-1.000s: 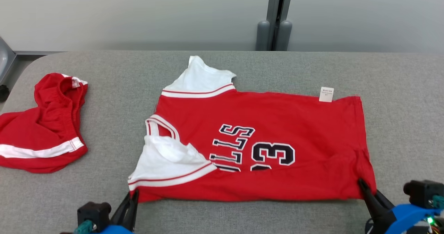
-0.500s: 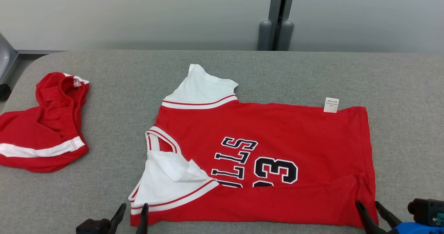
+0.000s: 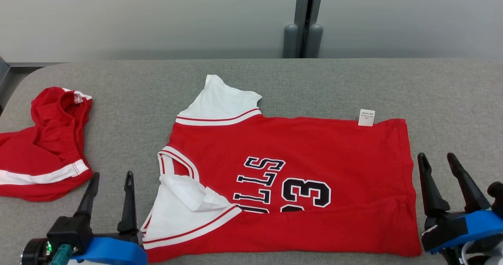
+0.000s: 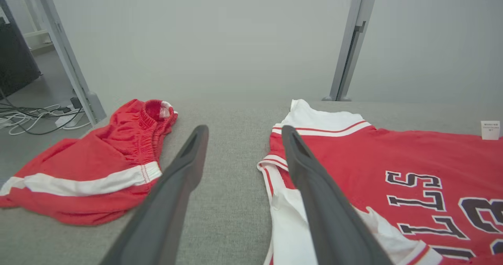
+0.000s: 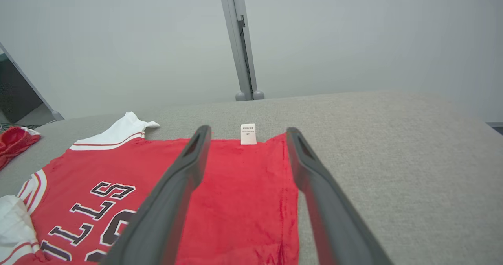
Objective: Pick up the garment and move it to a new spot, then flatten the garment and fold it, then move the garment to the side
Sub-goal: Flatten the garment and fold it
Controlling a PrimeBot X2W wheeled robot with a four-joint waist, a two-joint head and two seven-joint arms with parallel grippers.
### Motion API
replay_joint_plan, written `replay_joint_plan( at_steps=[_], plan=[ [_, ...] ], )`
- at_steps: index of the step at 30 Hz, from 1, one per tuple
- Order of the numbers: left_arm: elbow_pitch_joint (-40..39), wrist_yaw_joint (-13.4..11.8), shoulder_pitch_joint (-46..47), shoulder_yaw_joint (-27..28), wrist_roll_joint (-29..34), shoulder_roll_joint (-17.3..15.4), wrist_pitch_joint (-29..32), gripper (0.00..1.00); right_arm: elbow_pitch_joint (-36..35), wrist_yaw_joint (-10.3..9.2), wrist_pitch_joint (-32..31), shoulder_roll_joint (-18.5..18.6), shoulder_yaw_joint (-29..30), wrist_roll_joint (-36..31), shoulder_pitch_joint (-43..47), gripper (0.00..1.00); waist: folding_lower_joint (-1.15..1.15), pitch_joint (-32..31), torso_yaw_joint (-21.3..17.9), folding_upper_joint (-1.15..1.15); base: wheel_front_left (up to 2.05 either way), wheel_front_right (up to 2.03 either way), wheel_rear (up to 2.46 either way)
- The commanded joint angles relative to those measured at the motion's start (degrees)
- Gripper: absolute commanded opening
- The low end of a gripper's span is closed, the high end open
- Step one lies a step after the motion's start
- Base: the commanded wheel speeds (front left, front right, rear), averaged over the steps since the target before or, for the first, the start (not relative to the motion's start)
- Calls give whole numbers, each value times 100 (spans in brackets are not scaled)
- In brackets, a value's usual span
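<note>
Red cloth lies across the middle of the grey padded table [image 3: 353, 80] — one jersey [image 3: 314, 143], neck toward 9 o'clock and hem toward 3 o'clock, mostly smooth. Its near long edge looks turned over the print, since a red band cuts off the lower parts of the lettering [image 3: 263, 178] and the number. By that, the flatten-and-fold step seems to be in hand, with the first lengthwise fold roughly laid and the move to the side not yet done. The left gripper [image 3: 112, 174] sits at 7 o'clock, just beside the neck end, its jaws spread wide and holding nothing. The right gripper [image 3: 436, 155] sits at 4 o'clock, just beside the hem, equally wide and empty. The next move probably calls for both to close on matching corners of one side, pinching every layer, and for the crumpled near sleeve to be tucked flat first — otherwise the fold will sit lumpy. Counted: one jersey, two white sleeves [image 3: 222, 100] at its 11 and 7 o'clock, one white tag [image 3: 366, 117] on its far edge at 1 o'clock, one pair of red shorts [image 3: 43, 155] bunched well apart at 9 o'clock, two grippers, four dark fingers.
</note>
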State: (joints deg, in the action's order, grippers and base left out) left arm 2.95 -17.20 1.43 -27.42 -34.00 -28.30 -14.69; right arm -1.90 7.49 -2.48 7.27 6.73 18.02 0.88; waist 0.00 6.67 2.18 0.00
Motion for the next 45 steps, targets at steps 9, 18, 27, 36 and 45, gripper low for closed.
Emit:
replay_joint_plan(
  at_steps=[9, 18, 27, 36, 45],
  plan=[
    [-371, 125, 271, 1047, 838, 367, -55, 100, 519, 1, 878, -108, -267, -244, -546, 100, 0, -54, -53, 0, 0, 0, 0],
    [16, 760, 303, 1580, 1374, 777, -56, 100, 1271, 1, 1444, -210, -330, -414, -865, 100, 0, -138, -101, 0, 0, 0, 0],
    [572, 1527, 312, 1881, 1608, 1113, -56, 100, 1745, 1, 1713, -309, -294, -557, -884, 100, 0, -232, -112, 0, 0, 0, 0],
    [920, 1885, 283, 2141, 1814, 1412, -57, 100, 1880, 1, 1755, -391, -291, -714, -744, 100, 0, -306, -97, 0, 0, 0, 0],
    [1057, 2076, 246, 2384, 2024, 1577, -57, 100, 1915, 1, 1761, -417, -276, -759, -724, 100, 0, -349, -93, 0, 0, 0, 0]
  ],
)
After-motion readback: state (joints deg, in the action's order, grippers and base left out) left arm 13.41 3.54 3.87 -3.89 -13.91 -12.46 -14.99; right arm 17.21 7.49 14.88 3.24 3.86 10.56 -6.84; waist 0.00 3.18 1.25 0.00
